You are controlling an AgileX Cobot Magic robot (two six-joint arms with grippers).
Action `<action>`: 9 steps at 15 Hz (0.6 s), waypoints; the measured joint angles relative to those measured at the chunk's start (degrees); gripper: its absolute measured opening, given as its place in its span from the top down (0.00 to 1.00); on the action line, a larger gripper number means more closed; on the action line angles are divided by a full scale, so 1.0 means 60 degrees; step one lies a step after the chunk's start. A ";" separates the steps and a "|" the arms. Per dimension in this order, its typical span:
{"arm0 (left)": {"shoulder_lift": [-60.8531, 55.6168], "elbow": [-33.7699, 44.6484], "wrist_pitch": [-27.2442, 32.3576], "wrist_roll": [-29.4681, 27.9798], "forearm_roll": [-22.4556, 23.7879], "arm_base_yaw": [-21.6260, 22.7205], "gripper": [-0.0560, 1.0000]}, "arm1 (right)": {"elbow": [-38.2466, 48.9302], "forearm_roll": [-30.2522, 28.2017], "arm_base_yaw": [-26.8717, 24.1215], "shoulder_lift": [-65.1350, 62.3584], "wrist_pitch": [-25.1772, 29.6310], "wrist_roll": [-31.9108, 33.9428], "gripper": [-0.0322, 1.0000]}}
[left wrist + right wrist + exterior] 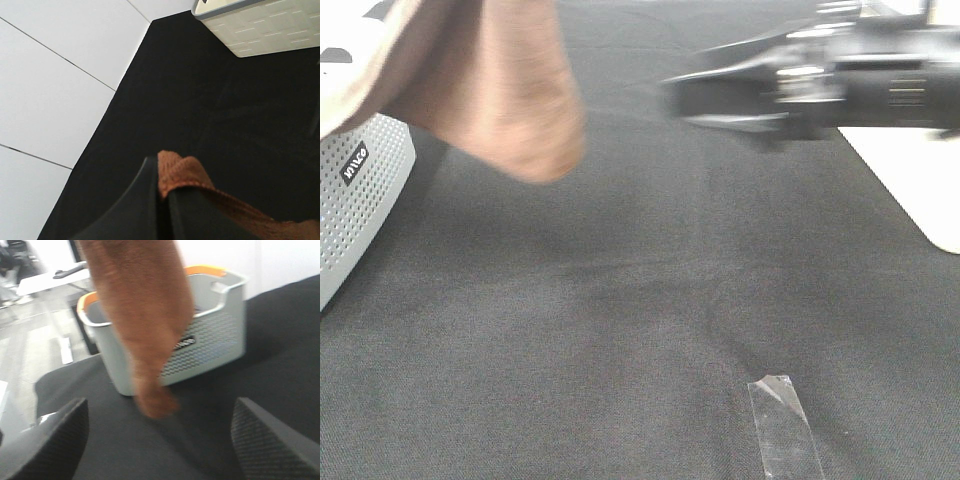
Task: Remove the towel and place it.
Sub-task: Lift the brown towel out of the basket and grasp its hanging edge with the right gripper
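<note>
Reddish-brown towel [490,90] hangs pinched in the left gripper [162,192] near a grey basket [360,210]; its black label [355,162] is unreadable. Right gripper [160,432] is spread.

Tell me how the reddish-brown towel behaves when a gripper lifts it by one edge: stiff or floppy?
Probably floppy: the towel hangs in a loose drooping fold near the basket. Likely not slippery: its rough terry weave sits pinched in the shut left gripper. It may swing when moved, since its lower end seems to hang free.
</note>
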 joint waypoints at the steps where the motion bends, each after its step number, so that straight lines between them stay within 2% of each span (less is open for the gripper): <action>1: 0.0019 0.0000 -0.0095 0.0000 -0.0172 0.0000 0.95 | -0.0286 0.0067 0.0315 0.0325 0.0000 0.0000 0.27; 9: 0.0048 0.0000 -0.0917 0.0000 -0.1165 0.0000 0.95 | -0.1585 0.0315 0.2091 0.1805 -0.0277 0.0000 0.27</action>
